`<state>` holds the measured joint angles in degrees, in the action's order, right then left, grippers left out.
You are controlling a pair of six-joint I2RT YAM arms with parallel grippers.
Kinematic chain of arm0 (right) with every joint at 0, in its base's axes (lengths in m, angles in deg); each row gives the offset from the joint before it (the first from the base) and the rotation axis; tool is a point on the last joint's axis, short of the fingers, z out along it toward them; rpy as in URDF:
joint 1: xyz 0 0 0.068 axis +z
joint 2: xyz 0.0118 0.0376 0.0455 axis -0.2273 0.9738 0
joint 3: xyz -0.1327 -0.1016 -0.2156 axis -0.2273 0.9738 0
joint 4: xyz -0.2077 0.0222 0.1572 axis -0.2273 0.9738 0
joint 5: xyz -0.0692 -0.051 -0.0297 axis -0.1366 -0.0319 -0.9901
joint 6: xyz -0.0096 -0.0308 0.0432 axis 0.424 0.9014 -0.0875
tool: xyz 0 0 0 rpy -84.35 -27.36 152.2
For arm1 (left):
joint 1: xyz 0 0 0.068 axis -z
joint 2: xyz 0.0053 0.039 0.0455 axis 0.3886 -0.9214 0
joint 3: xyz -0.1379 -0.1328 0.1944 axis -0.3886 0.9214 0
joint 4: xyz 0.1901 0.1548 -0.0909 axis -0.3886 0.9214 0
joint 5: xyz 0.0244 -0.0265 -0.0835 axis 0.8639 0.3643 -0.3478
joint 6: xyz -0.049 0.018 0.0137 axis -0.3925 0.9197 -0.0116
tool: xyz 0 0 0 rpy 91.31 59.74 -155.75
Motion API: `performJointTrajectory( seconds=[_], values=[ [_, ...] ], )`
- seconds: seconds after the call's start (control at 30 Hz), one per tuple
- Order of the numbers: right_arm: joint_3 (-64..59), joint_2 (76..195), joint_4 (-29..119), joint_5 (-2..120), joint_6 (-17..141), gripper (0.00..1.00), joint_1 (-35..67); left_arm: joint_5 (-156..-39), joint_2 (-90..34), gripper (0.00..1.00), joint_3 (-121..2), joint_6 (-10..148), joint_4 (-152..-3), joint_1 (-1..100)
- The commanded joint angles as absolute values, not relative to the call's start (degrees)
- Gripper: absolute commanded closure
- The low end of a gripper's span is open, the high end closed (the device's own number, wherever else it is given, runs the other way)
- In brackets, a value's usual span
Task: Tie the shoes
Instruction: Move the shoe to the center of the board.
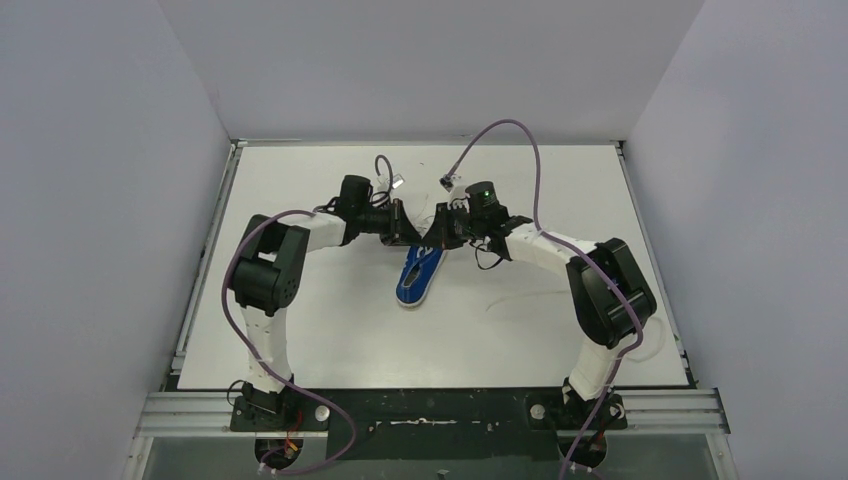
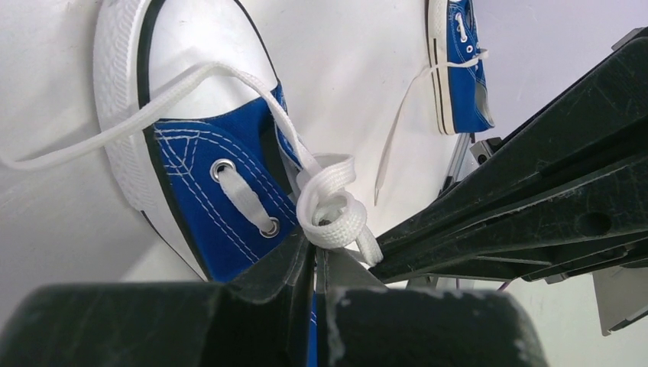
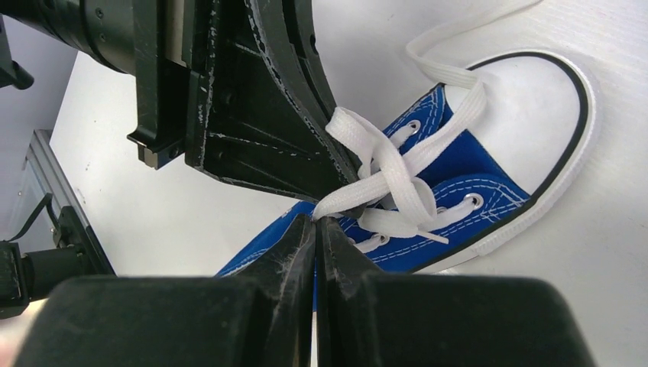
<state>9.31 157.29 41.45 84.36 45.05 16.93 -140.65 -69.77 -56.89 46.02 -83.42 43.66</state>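
Note:
A blue canvas shoe (image 1: 418,275) with a white toe cap lies mid-table, its white laces crossed into a loose knot (image 2: 332,210). My left gripper (image 1: 410,233) and right gripper (image 1: 442,232) meet above the shoe's far end. In the left wrist view the left gripper (image 2: 315,248) is shut on the lace right under the knot. In the right wrist view the right gripper (image 3: 315,218) is shut on a lace strand (image 3: 359,200) above the shoe (image 3: 474,180). One lace end (image 2: 76,145) trails off to the side. The second shoe (image 2: 461,65) lies further off, its lace loose.
The white table (image 1: 330,330) is walled on three sides, with metal rails along its left (image 1: 205,260) and right edges. Purple cables (image 1: 520,130) arc above both arms. The other arm's black fingers (image 3: 260,99) crowd each wrist view.

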Motion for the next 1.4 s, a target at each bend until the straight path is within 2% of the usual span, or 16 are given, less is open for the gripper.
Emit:
performJointTrajectory(
  seconds=[0.0, 0.07, 0.17, 0.4, 0.67, 0.9, 1.1, 1.23, 1.3, 1.33, 1.37],
  values=[
    [7.9, 156.7, 33.6, 87.3, 43.2, 1.0, 17.7, -142.9, -71.3, 1.0, -58.5, 42.9, -89.0, 43.9],
    [7.0, 157.5, 34.4, 87.6, 43.0, 0.97, 17.7, -144.0, -71.6, 1.0, -57.8, 40.3, -93.2, 44.0],
    [6.1, 156.8, 38.2, 86.7, 43.3, 0.83, 16.9, -144.2, -71.3, 1.0, -56.8, 39.9, -93.9, 44.0],
    [8.0, 151.8, 49.4, 88.1, 51.6, 0.62, 11.0, -144.6, -71.1, 1.0, -56.7, 41.1, -92.4, 43.6],
    [3.9, 158.3, 53.6, 94.2, 72.4, 0.56, 9.8, -145.2, -71.0, 1.0, -56.7, 40.3, -92.5, 43.5],
    [1.6, 162.0, 52.5, 95.8, 74.6, 0.56, 11.3, -145.2, -71.1, 1.0, -56.6, 39.0, -93.3, 43.6],
    [3.5, 163.4, 46.9, 90.8, 72.5, 0.59, 13.1, -145.8, -71.0, 1.0, -56.5, 37.3, -94.9, 43.6],
    [4.0, 163.5, 45.9, 87.7, 71.9, 0.73, 13.7, -145.7, -70.8, 1.0, -56.0, 37.2, -94.9, 43.6],
    [4.3, 163.1, 46.1, 86.4, 70.9, 0.94, 13.7, -145.2, -70.1, 1.0, -55.6, 37.5, -94.5, 43.6],
    [4.1, 162.8, 47.3, 85.0, 69.9, 1.0, 13.6, -144.4, -69.3, 0.97, -55.3, 38.3, -93.5, 43.5],
    [3.9, 162.3, 49.0, 84.8, 69.1, 1.0, 13.1, -143.3, -68.1, 0.88, -54.9, 39.3, -92.2, 43.2]
  ],
)
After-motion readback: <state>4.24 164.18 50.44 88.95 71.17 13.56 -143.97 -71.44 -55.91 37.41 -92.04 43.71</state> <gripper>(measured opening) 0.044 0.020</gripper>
